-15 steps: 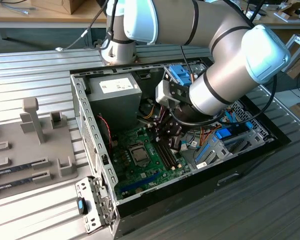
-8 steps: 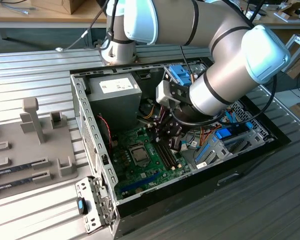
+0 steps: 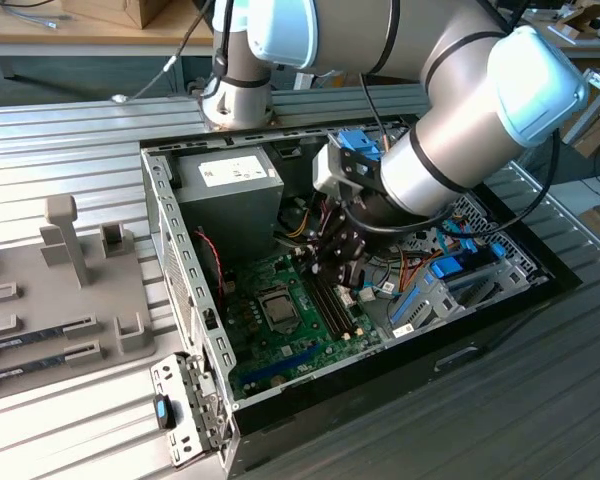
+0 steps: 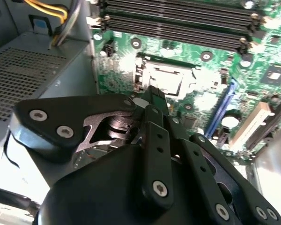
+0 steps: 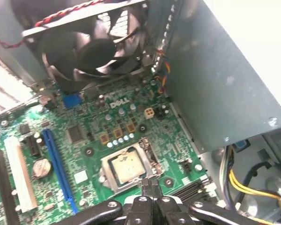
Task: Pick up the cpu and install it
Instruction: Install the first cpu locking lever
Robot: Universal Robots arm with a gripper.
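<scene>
The cpu (image 3: 278,309) lies flat inside its square socket frame on the green motherboard (image 3: 245,345), within the open computer case. It also appears in the first wrist view as a silvery square, the cpu (image 5: 126,166), and in the second wrist view as a bright plate, the cpu (image 4: 167,77). My gripper (image 3: 338,262) hangs inside the case just to the exterior view's right of the socket, over the memory slots. In both wrist views its black fingertips (image 5: 149,186) are pressed together with nothing between them, a short way above the socket's edge. The gripper (image 4: 154,99) is shut and apart from the chip.
A grey power supply (image 3: 230,185) stands behind the board, with yellow cables (image 5: 243,185) beside it. A black fan (image 5: 96,51) sits at one case wall. Empty memory slots (image 3: 336,305) run beside the socket. A grey fixture (image 3: 70,290) holding memory sticks (image 3: 35,340) lies outside the case.
</scene>
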